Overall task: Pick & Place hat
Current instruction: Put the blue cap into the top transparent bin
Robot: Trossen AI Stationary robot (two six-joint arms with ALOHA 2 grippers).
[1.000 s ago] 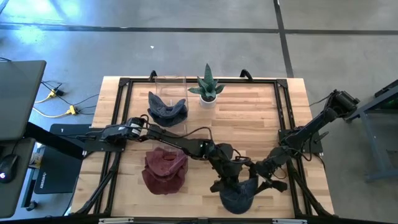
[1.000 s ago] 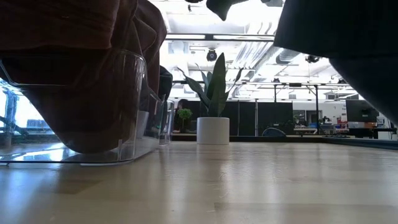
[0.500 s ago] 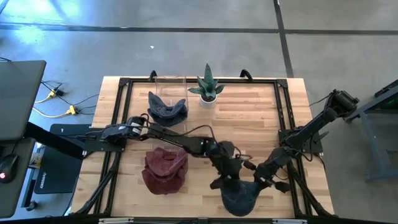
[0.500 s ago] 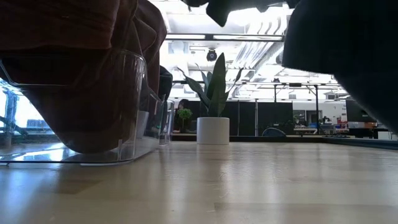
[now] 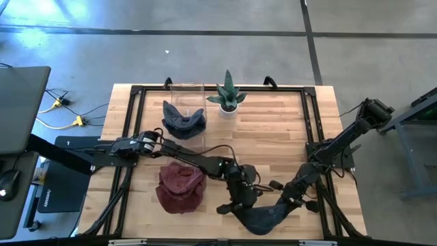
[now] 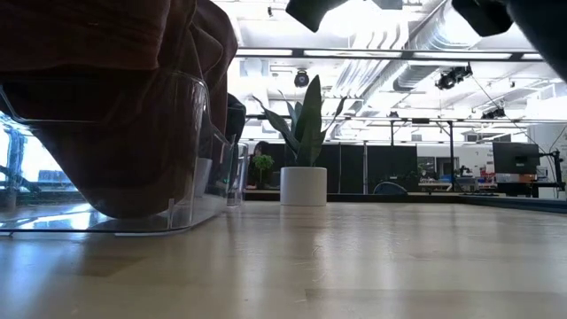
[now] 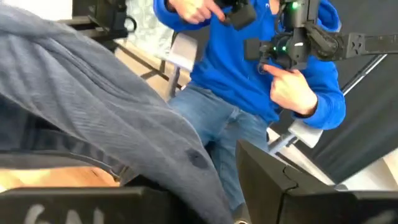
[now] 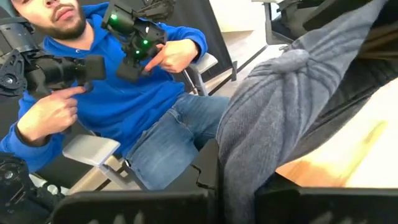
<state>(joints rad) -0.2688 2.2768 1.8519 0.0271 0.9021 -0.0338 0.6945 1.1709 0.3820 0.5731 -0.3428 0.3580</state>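
Observation:
The hat [image 5: 263,217] is a dark grey-blue seamed cap near the table's near edge, drawn out as a band between my two grippers. My left gripper [image 5: 235,203] is at the hat's left end, and in the left wrist view the cloth [image 7: 124,118] drapes across it. My right gripper [image 5: 288,199] is shut on the hat's right end. In the low view only a dark corner of the hat [image 6: 545,22] shows, high above the tabletop. My right gripper pinches the hat's cloth below its top button [image 8: 245,165] between its two fingers. It comes from the table's right, slanting down. The cloth runs away from the fingers toward the left gripper, and the hat is held above the tabletop.
A red hat [image 5: 181,188] sits over a clear stand at the near left, and a dark blue hat [image 5: 183,117] over another at the far left. A potted plant [image 5: 229,99] stands at the far edge. A person in a blue hoodie [image 8: 124,99] sits beyond the near edge.
The hat has changed from a rounded lump into a flatter band stretched toward the table's left, and it has risen: in the low view its dark mass has nearly left the picture's top. My left gripper has moved toward the left and near edges.

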